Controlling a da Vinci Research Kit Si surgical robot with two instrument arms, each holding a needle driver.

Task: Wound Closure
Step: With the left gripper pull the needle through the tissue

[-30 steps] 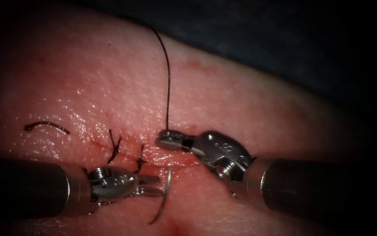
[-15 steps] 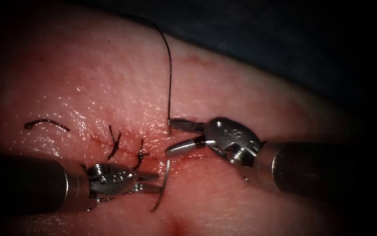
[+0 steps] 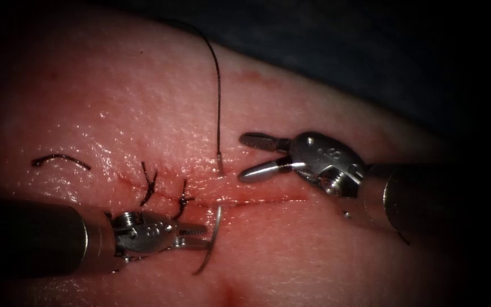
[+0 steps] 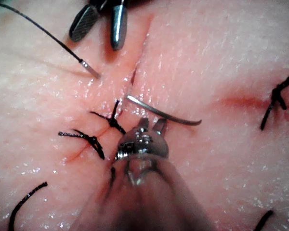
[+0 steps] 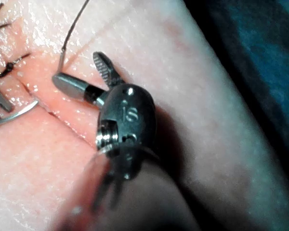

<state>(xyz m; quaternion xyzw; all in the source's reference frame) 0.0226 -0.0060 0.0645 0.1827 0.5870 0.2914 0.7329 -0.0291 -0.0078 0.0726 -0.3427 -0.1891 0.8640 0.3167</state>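
Two tied stitches (image 3: 165, 193) already close the left part of the cut (image 3: 262, 200). Your left tool's jaws are parted at the curved needle (image 3: 212, 241) near its middle; the needle's upper end goes into the tissue (image 3: 114, 102) at the cut. Your right tool (image 3: 248, 156) hangs with jaws spread, holding nothing. Black thread (image 3: 218, 85) comes out of the skin just beside it. Bare cut lies open to the right.

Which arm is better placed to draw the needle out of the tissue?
Probably left: the left tool is open at the needle near mid-curve, where it exits the tissue. The right tool is open, holding nothing, near the thread.
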